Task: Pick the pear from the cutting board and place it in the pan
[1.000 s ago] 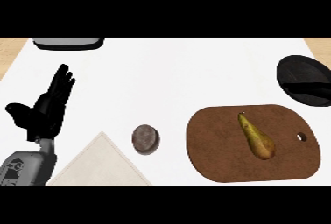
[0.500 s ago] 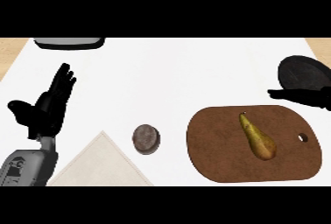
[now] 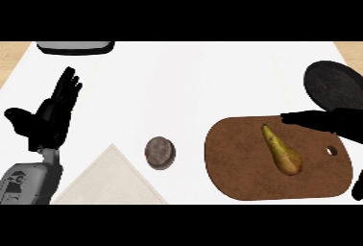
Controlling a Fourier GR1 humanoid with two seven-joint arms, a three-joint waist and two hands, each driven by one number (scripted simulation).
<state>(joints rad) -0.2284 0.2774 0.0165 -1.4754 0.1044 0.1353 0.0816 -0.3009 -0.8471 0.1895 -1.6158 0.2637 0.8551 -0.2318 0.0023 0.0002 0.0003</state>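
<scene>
From the head view, the only one I have, the pear [image 3: 281, 150] lies on the brown cutting board [image 3: 241, 173] at the lower right of the frame, narrow end toward the top, nothing touching it. The pan [image 3: 333, 85] sits at the right edge, just above the board, with nothing in it that I can see. So I judge the task barely begun: the pick, the carry and the placing are all left.

My right hand [image 3: 333, 120] shows at the right edge, over the board's upper right corner, with a finger stretched toward the left just above the pear's tip. It has hold of nothing; beyond that one extended finger it reads as a dark shape and I cannot tell how far the hand is spread. My left hand [image 3: 50, 115] rests at the left side of the frame, fingers straight and pointing up, holding nothing.

For room: the board's small hole [image 3: 332, 151] is to the right of the pear, near its right rim. The pan is partly cut off by the frame's right edge, so I cannot see its far rim. A small round brown object [image 3: 160, 152] sits left of the board, a pale triangular mat [image 3: 106, 180] lower left, and a grey tray [image 3: 75, 47] at the upper left, all well apart from the short path between pear and pan.
</scene>
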